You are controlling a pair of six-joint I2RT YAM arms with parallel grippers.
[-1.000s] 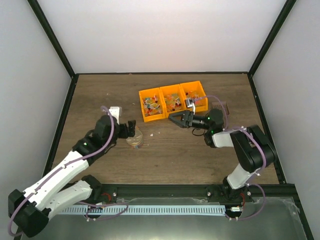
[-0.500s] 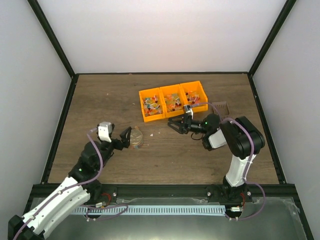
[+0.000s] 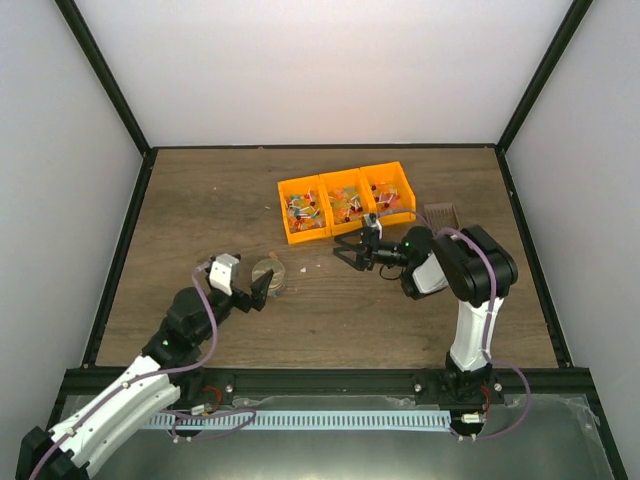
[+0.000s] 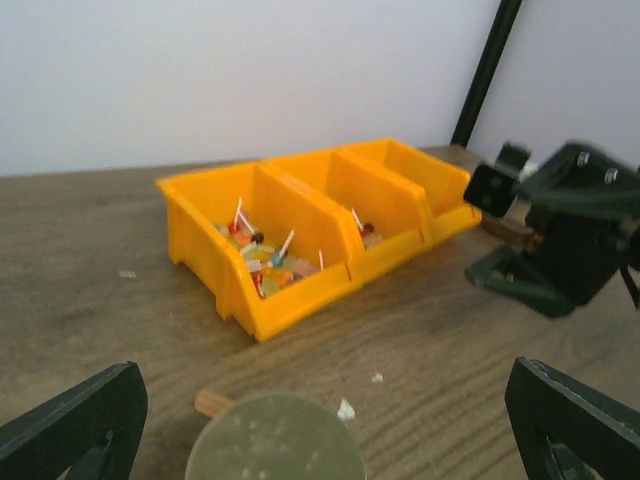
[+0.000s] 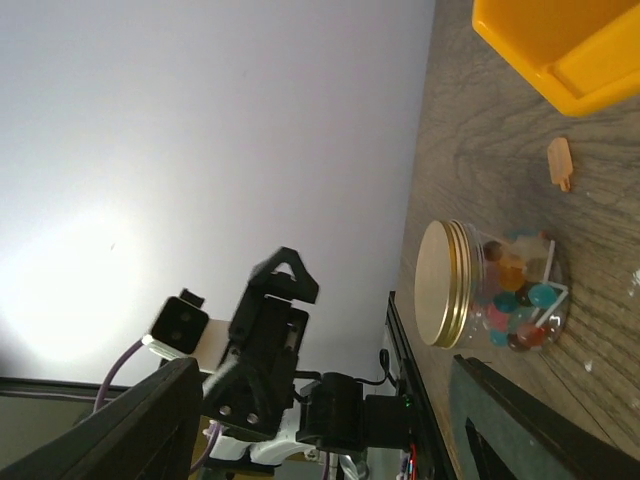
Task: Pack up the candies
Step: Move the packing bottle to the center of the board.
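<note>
The candies (image 3: 305,212) lie in three joined orange bins (image 3: 290,188), small wrapped sweets of mixed colours (image 4: 262,258). More candies (image 5: 515,295) fill a clear jar (image 3: 271,277) that stands upright on the table with a gold lid (image 5: 440,283) on it. My left gripper (image 3: 254,290) is open just to the near left of the jar, and the lid (image 4: 275,445) shows low between its fingers (image 4: 85,420). My right gripper (image 3: 343,252) is open and empty, apart from the jar on its left, just in front of the bins.
A brown scoop (image 3: 440,213) lies right of the bins. A small tan piece (image 4: 212,402) and white scraps (image 4: 345,408) lie on the wood by the jar. Black frame posts and pale walls close the table in.
My left arm has drawn back toward the near edge and its gripper has slid down beside the jar. My right arm has folded in, its gripper sinking lower.
</note>
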